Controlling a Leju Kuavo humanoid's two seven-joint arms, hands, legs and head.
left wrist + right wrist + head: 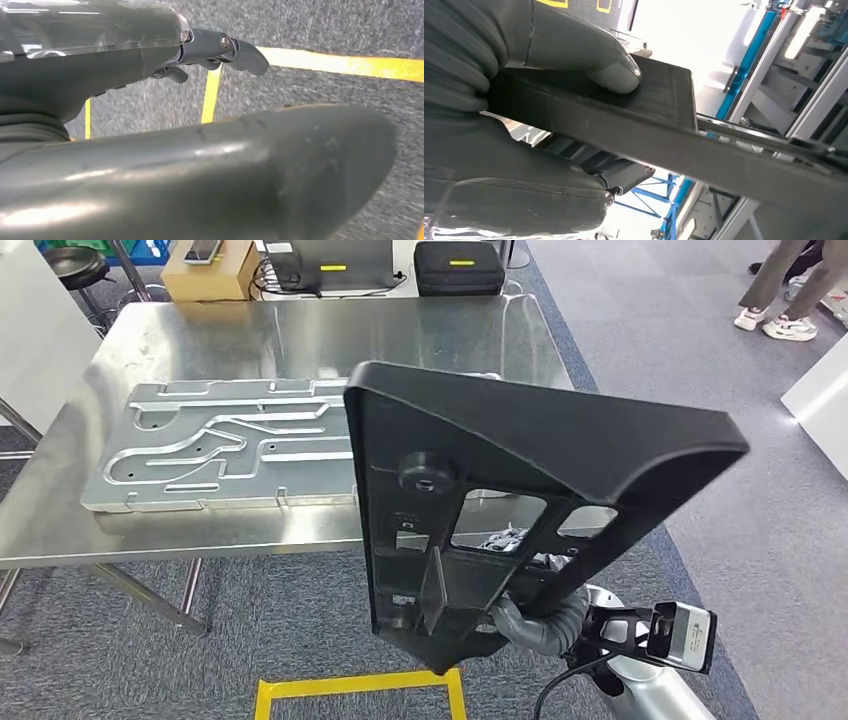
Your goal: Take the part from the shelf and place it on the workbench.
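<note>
A large black moulded part (520, 440) with cut-outs and a round knob stands tilted in front of me, over the near right edge of the steel workbench (300, 340). My right hand (530, 625) grips its lower end from below. Up close, the thumb (614, 70) presses on the flat black part (664, 130) and the fingers wrap under it. My left hand (100, 75) hangs over grey carpet, its fingers (220, 50) loosely extended and holding nothing.
A stamped metal plate (220, 445) lies across the workbench's middle. A cardboard box (210, 270), a laptop (340, 262) and a black case (458, 267) sit along its far edge. Yellow floor tape (360, 685) marks the carpet near me. A person's legs (790, 290) stand far right.
</note>
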